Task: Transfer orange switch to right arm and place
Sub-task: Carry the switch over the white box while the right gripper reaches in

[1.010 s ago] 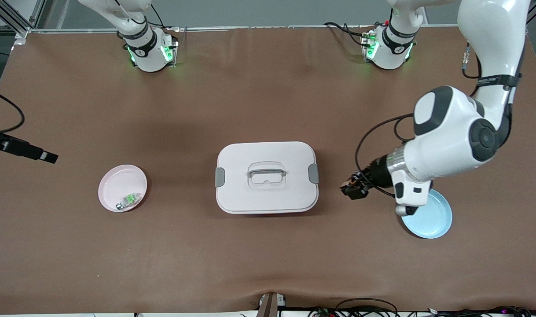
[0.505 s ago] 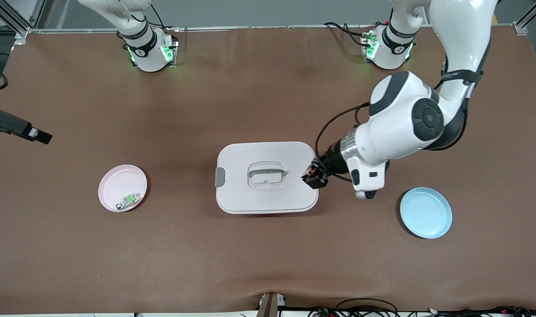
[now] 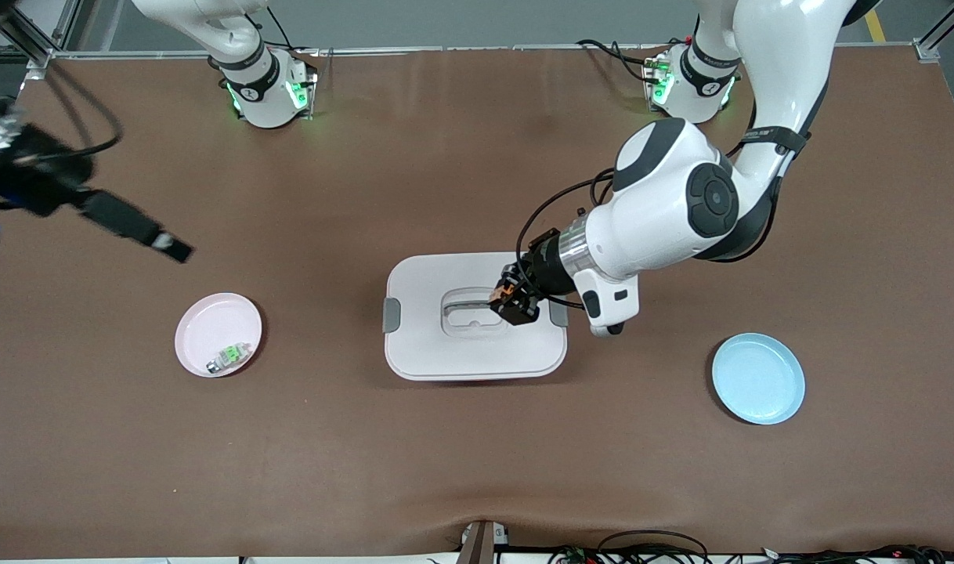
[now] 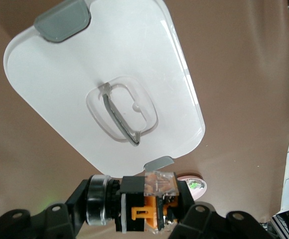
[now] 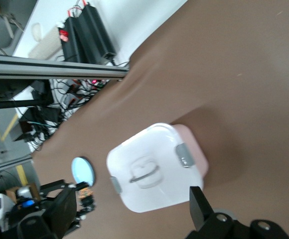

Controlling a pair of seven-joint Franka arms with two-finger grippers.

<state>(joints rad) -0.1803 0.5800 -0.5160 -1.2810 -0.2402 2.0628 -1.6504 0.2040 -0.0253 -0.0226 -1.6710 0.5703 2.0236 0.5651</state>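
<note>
Orange mark on a small black body: the orange switch (image 3: 506, 295) sits pinched between the fingers of the left gripper (image 3: 513, 304), which are closed onto it, up over the white lidded box (image 3: 475, 315) at mid-table, above the end of the lid nearer the left arm's side, close to the clear handle (image 3: 467, 305). Left wrist view confirms the hold: switch (image 4: 145, 209) clamped crosswise, pale clear end showing, box lid (image 4: 104, 89) below. Right gripper (image 3: 160, 239) hangs over bare brown table (image 3: 446, 157) toward the right arm's end, well apart from the box; fingers appear set apart in the right wrist view, nothing between them (image 5: 129, 211). Pink plate (image 3: 211, 313) lies toward the right arm's end, carrying a green-and-silver part (image 3: 228, 357). Blue plate (image 3: 758, 378) lies toward the left arm's end, nearer the front camera than the box.
</note>
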